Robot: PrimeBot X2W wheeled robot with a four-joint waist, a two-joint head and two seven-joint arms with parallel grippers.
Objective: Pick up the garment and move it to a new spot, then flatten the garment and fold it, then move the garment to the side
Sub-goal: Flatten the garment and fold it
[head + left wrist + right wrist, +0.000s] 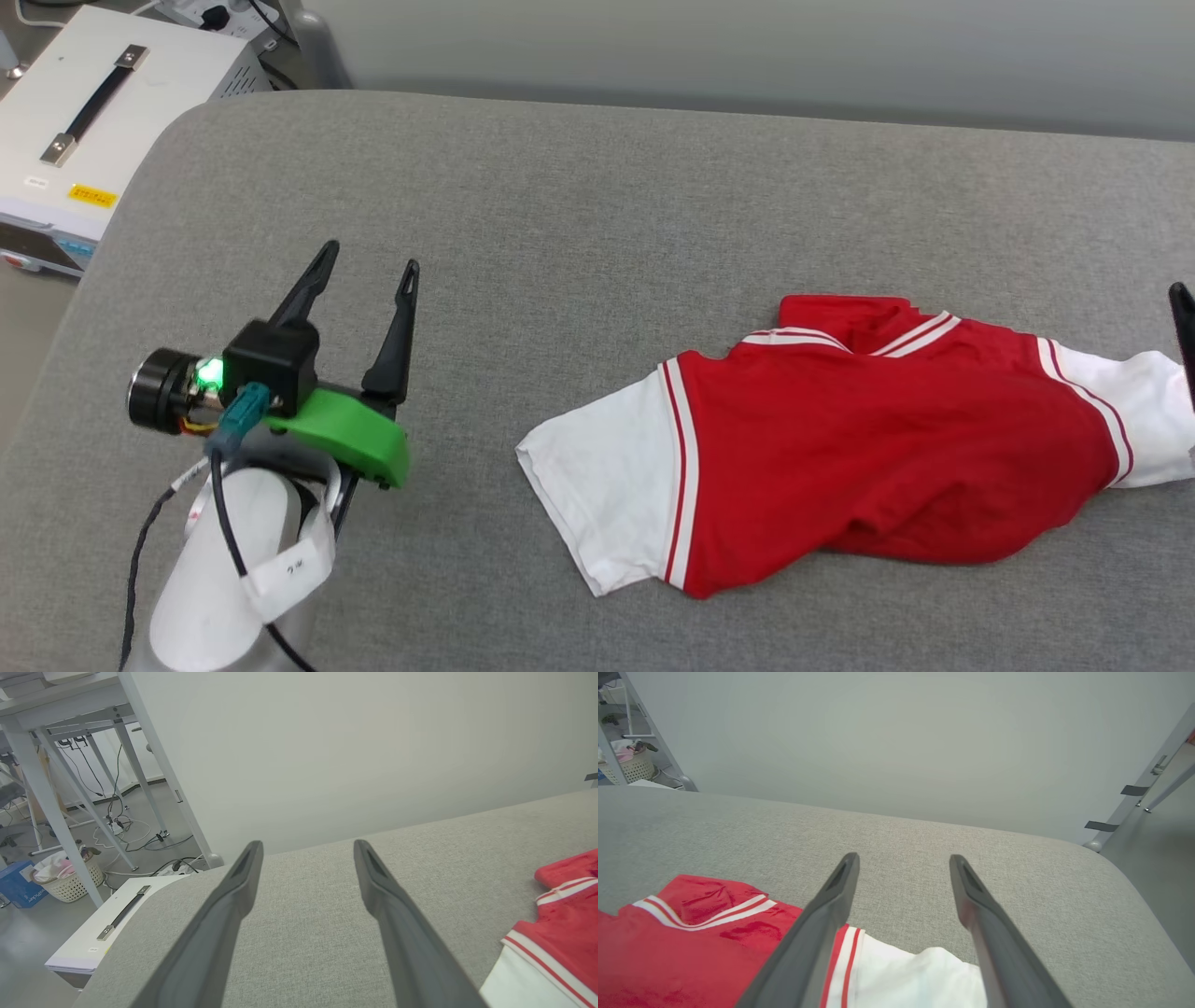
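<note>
Nearest to me, well to the left of the garment (868, 439), my pale forearm (224, 569) rises to the green-and-black wrist. My left pincer (372, 257) is spread wide and holds nothing. It stands over bare grey padding (597, 187), clear of the garment's near white sleeve. In the left wrist view that sleeve and its red-and-white striped seam sit off to the side of my open left pincer (307, 844), apart from both fingers.

The garment lies loosely rumpled on the padding, red body in the middle and a white sleeve at each end. Its collar, edged in red-white stripes, lies on the far side.

At the garment's right end, my right pincer (903, 857) is also spread and empty. Seen along it, one finger (817, 933) crosses the striped seam and the white sleeve spreads between the two fingers. I cannot tell whether they touch the cloth. In the head view only a dark fingertip shows at the picture's edge, just beyond that sleeve.

Beyond the garment the padding runs on to its rounded far edge, and behind that stands a plain pale wall (747, 47).

Far to the garment's left, off the padding's corner, sits a white case (93, 103) with a black strap handle. Farther still, under a metal frame (46, 788), a woven basket (70, 882) stands beside a blue box (18, 889).
</note>
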